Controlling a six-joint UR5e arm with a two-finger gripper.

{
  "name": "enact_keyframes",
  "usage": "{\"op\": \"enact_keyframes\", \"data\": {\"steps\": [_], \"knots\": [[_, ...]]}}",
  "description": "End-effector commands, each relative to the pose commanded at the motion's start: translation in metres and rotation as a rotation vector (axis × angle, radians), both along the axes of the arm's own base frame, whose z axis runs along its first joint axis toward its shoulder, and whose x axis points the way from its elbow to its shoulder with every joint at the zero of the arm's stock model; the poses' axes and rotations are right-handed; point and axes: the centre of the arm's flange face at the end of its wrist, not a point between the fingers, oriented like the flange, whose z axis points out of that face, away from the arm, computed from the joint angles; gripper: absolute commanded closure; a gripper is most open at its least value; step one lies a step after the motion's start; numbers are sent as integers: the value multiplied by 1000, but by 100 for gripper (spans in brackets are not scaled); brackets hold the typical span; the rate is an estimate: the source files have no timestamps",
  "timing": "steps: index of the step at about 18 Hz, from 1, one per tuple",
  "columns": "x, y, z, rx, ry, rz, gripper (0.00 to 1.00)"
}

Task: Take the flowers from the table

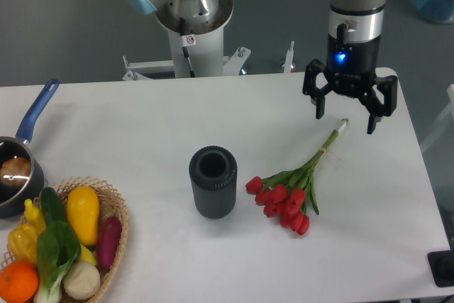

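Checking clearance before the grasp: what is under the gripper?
Under the open gripper lies the stem end of the flowers on the white table. Nothing there is covered.

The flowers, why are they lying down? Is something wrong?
A little odd: the flowers lie flat on the table, while the dark vase beside them stands empty. Nothing looks spilled or broken. The gripper hovers above the stem ends, jaws open.

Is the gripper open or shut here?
Open: the gripper has its fingers spread wide apart, empty, above the stem end of the flowers.
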Motion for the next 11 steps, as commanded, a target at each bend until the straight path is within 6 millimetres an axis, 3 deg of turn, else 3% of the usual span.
{"op": "enact_keyframes", "data": {"steps": [8,11], "knots": [[2,2,0,2,0,-4,0],[-2,8,-12,36,-22,-19,0]]}}
